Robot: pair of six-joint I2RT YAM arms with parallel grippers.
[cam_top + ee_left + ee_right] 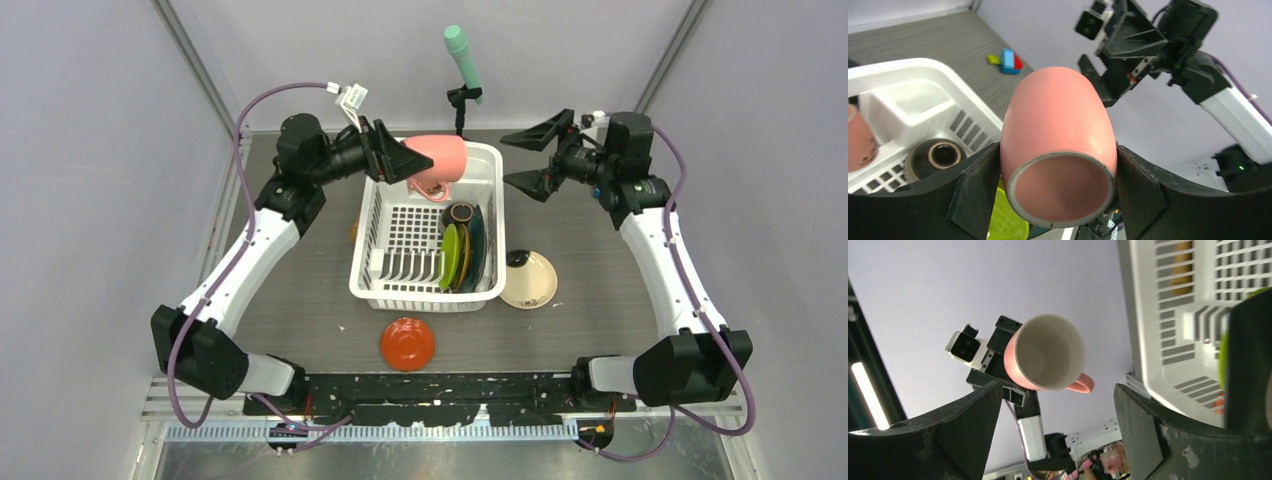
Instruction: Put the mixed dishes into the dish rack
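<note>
**Pink mug** (445, 156)
- Position: upper centre of the top view, in the air over the far end of the dish rack (422, 297).
- It lies sideways, mouth toward the right of the frame, handle hanging down.
- The left gripper (412, 160) pinches its body from both sides. In the left wrist view the mug's base faces the camera and a black finger (973, 187) presses each flank.

**Right gripper** (508, 158)
- Position: upper right of the top view, beyond the rack's right rim.
- Its fingers are spread wide with nothing between them. It faces the mug's mouth across an open gap.

**Rack contents**
- A yellow-green plate (452, 255) and a dark teal plate (478, 245) stand on edge at the right side, with a yellow-brown plate between them.
- A small brown bowl (460, 213) sits just behind them.
- The perforated floor shows across the left half.

**Outside the rack**
- A cream plate (532, 282) lies just beside the rack's lower-right corner.
- A red-orange dish (407, 343) lies near the front wall, apart from it.
- Strips of dark table (300, 310) run on either side of the rack.

**Hidden or unclear**
- The mug and gripper cover the rack's far-left corner in the top view.
- A pinkish rounded thing (858, 140) inside the rack is cut off at the left edge of the left wrist view. What it is cannot be told.
- A dark speck (517, 258) on the cream plate is too small to make out.
</note>
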